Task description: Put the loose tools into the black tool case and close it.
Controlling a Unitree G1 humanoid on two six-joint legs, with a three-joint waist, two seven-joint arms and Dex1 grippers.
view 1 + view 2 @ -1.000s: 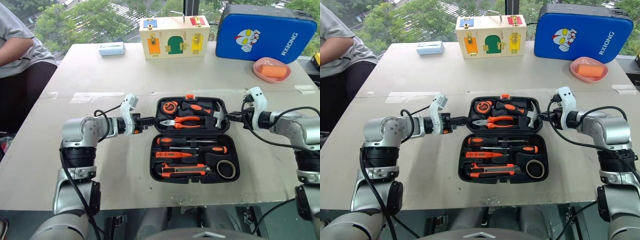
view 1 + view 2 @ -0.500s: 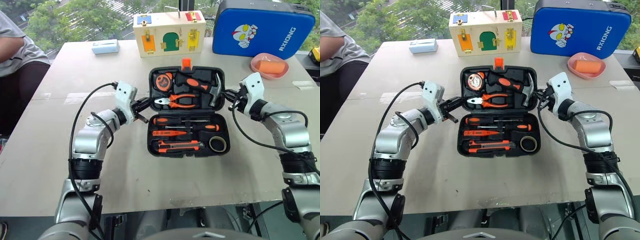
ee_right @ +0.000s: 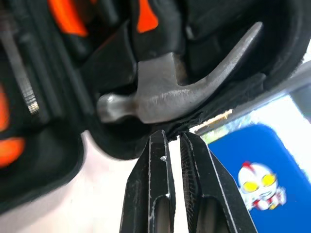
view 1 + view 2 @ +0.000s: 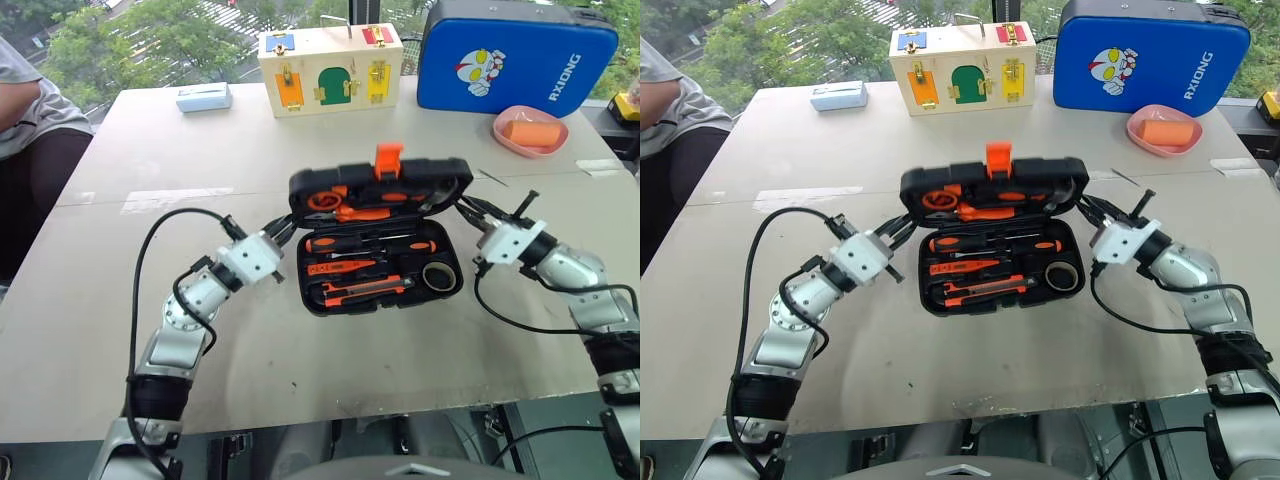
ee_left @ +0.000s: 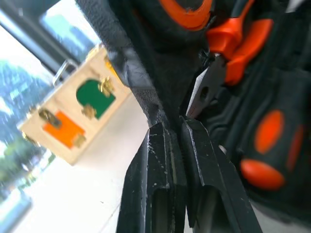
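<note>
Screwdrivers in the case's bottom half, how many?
3, all in the black tool case: two long screwdrivers at the back, the slim orange tester in front of them. The raised lid may hide others.

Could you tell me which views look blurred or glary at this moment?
Left wrist view: the pliers and case lid are soft, the window behind washed out. Right wrist view: the orange handles at the left edge are blurred. Left eye view: evenly lit, the black tool case sharp.
</note>
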